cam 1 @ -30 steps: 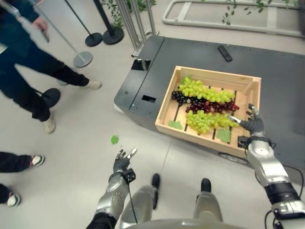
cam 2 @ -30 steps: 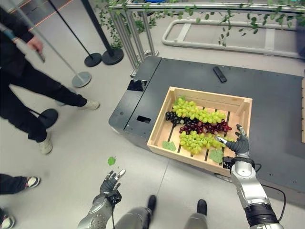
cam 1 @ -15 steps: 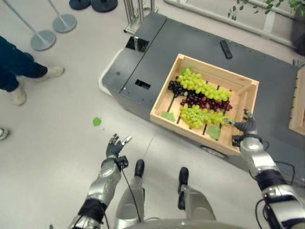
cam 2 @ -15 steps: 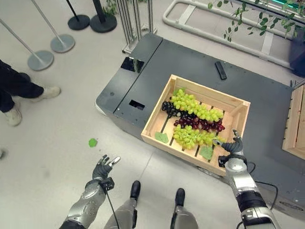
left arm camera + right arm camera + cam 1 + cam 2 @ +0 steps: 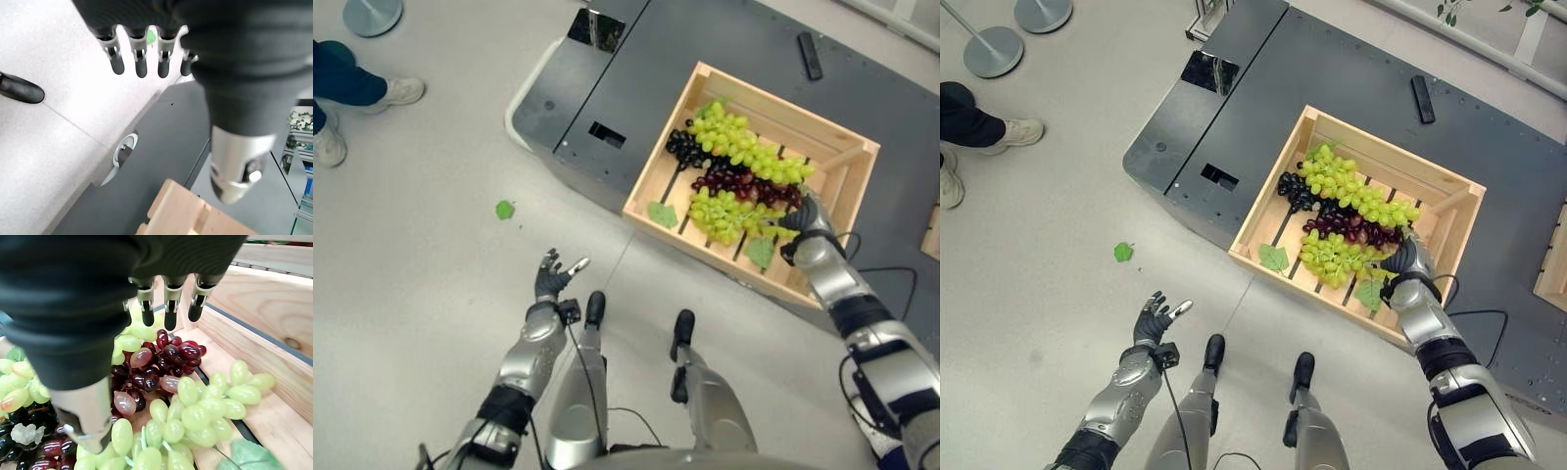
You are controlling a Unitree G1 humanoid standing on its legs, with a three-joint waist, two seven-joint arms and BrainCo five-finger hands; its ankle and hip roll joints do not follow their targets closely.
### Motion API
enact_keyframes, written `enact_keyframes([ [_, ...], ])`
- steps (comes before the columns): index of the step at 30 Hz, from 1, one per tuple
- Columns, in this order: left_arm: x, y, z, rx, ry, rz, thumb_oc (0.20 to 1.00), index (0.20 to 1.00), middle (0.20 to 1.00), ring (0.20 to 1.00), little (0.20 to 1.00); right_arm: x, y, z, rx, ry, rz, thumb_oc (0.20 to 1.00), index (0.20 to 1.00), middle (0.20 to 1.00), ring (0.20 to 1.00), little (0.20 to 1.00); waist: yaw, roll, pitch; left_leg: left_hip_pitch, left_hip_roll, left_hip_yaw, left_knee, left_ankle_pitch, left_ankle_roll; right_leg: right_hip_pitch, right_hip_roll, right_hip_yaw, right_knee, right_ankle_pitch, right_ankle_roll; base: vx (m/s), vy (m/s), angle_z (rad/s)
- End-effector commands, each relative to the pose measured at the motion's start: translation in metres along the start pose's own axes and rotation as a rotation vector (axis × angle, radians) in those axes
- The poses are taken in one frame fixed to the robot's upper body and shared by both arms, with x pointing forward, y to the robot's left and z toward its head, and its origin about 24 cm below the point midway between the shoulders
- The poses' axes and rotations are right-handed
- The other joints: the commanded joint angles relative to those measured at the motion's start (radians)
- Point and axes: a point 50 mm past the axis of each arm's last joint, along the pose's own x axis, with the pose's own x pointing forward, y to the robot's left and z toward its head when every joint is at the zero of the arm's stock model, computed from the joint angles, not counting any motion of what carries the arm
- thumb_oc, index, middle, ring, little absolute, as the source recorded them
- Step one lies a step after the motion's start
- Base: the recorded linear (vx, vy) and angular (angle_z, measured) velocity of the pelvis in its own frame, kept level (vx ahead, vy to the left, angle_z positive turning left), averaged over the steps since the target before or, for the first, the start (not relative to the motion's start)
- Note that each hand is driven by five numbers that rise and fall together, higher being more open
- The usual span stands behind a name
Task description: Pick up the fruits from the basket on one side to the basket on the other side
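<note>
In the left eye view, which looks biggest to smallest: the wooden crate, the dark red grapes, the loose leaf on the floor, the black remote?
1. Wooden crate, by far.
2. Dark red grapes.
3. Black remote and loose leaf: too alike to rank; the remote lies farther from the camera.

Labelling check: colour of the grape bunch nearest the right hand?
Green bunch, clearest in the right wrist view.

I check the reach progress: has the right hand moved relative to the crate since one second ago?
Yes. The right hand has gone from the wooden crate's near rim inward, over the grapes.
</note>
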Motion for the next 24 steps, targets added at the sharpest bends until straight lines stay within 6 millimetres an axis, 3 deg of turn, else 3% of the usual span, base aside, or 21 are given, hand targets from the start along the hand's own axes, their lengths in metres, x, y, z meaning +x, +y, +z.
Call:
enact_keyframes([
  [1, -0.005, -0.018, 0.024, 0.011, -0.139, -0.065, 1.000, 1.000, 1.000, 1.000, 1.000, 0.018, -0.039, 0.025, -0.164, -0.087, -0.100, 1.000, 1.000, 1.000, 1.000, 1.000, -0.013, -0.003, 0.007, -0.025, 0.047, 0.000, 0.038, -0.025, -0.049, -0.051, -0.040, 0.007, 0.029, -0.068, 0.015, 0.00, -0.042, -0.04],
  [7, -0.008, -0.038, 0.049, 0.073, -0.257, -0.142, 1.000, 1.000, 1.000, 1.000, 1.000, 0.032, -0.058, 0.057, -0.333, -0.128, -0.137, 1.000, 1.000, 1.000, 1.000, 1.000, -0.021, 0.005, 0.007, -0.101, 0.047, 0.000, 0.015, -0.003, -0.059, -0.131, -0.031, 0.017, 0.013, -0.051, 0.015, -0.01, -0.002, -0.05],
  [12, -0.007, -0.049, 0.064, 0.117, -0.324, -0.162, 1.000, 1.000, 1.000, 1.000, 1.000, 0.037, -0.062, 0.071, -0.399, -0.137, -0.146, 1.000, 1.000, 1.000, 1.000, 1.000, -0.029, 0.002, 0.007, -0.146, 0.043, 0.005, 0.008, 0.007, -0.061, -0.182, -0.030, 0.022, 0.017, -0.042, 0.017, -0.01, 0.011, -0.02],
  [24, -0.003, -0.058, 0.073, 0.139, -0.352, -0.159, 1.000, 1.000, 1.000, 1.000, 1.000, 0.036, -0.032, 0.054, -0.486, -0.072, -0.026, 1.000, 1.000, 1.000, 1.000, 1.000, -0.031, -0.009, 0.007, -0.228, 0.032, 0.003, 0.014, 0.015, -0.061, -0.260, -0.029, 0.028, 0.019, -0.024, 0.021, 0.00, 0.002, 0.01],
])
